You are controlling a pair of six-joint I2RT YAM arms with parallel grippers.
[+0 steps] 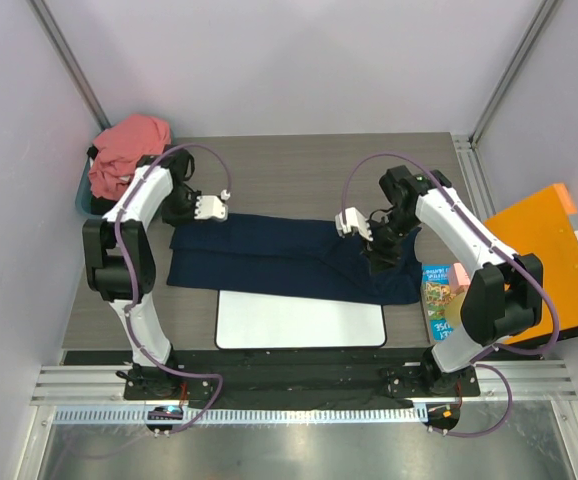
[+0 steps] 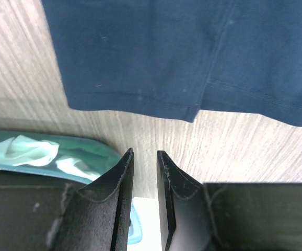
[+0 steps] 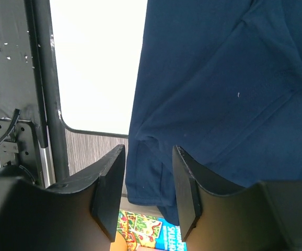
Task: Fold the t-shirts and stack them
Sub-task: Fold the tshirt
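The large plain dark navy blue cloth t-shirt (image 1: 269, 255) is lying flat as a long band across the middle of the grey wood-grain table (image 1: 289, 170), its long axis running left to right, one hemmed edge facing the left arm. It is sitting just behind the white rounded-corner rectangular mat (image 1: 299, 320), its near edge touching or overlapping it. The salmon-pink cloth t-shirt (image 1: 129, 150) is sitting bunched in the far left corner on a teal bin (image 1: 81, 195), well apart from the navy one. The left gripper (image 2: 143, 152) is hovering over bare table just off the hem, jaws slightly parted and gripping nothing. The right gripper (image 3: 148, 149) is hanging over the shirt's right part, jaws apart, nothing pinched. A flat orange panel (image 1: 539, 240) and a colourful printed booklet (image 1: 435, 290) are lying to the right. Counted: two shirts, one mat, one panel, one booklet.
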